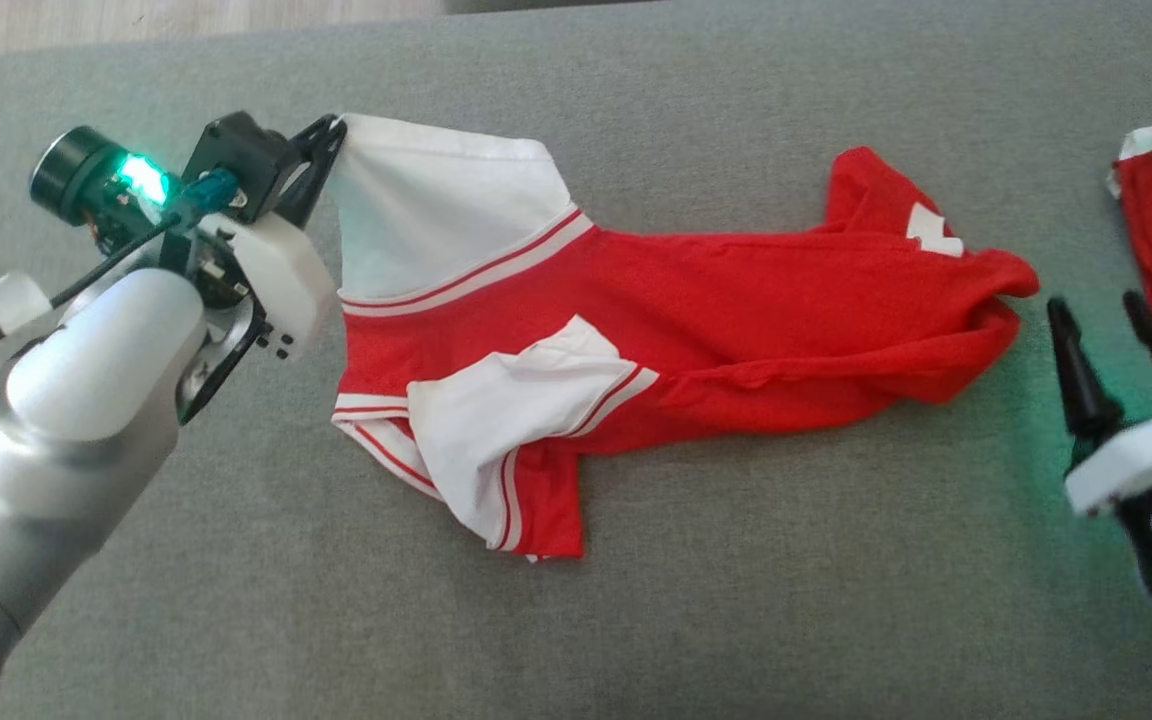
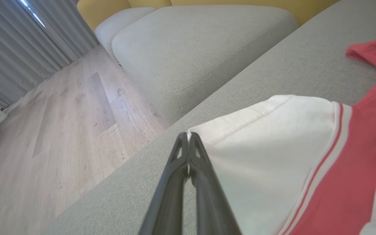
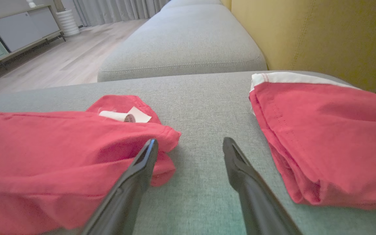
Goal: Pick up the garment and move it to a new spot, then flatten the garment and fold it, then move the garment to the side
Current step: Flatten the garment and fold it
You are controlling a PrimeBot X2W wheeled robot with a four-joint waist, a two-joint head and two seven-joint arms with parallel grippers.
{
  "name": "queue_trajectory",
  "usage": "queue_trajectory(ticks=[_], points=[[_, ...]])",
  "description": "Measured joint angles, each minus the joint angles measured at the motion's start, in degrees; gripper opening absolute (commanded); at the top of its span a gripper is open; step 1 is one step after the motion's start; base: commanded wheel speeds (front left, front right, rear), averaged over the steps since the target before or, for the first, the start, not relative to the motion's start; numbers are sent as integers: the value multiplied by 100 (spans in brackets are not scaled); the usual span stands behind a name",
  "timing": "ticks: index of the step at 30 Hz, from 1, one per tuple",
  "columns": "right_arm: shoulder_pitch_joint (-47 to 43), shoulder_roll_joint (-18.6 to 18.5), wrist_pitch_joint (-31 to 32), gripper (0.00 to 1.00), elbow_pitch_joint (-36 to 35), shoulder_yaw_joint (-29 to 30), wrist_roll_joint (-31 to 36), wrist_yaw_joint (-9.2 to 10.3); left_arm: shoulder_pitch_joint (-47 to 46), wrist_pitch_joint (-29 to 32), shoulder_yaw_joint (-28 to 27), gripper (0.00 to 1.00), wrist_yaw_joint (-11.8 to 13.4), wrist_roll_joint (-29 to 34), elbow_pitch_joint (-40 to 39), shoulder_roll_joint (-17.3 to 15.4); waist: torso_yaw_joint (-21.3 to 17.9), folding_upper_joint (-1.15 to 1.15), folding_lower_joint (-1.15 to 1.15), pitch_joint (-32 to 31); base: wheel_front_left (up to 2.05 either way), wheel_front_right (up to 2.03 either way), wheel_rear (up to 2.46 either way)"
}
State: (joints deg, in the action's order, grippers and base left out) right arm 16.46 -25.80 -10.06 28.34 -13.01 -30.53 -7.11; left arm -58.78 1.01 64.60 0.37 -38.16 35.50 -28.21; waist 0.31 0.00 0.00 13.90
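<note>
Head view: your left claw pinches the garment by a white corner to stretch it flat; your right claw stands wide, empty.

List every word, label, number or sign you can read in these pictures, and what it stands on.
None can be read.
The small white tag on the red and white fabric garment carries a dark mark, too blurred to read.
</note>
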Motion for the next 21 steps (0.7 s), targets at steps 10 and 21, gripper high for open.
queue_trajectory(ticks=[10,21], points=[[719,-649,1548,100,-74,-862,-3084,0,-135,104,67,0,31,47,-100,40,272,0,0,179,0,0,0],[726,-1111,2683,100,-558,-916,-5174,0,-243,153,124,0,13,48,-130,121,411,0,0,308,0,0,0]])
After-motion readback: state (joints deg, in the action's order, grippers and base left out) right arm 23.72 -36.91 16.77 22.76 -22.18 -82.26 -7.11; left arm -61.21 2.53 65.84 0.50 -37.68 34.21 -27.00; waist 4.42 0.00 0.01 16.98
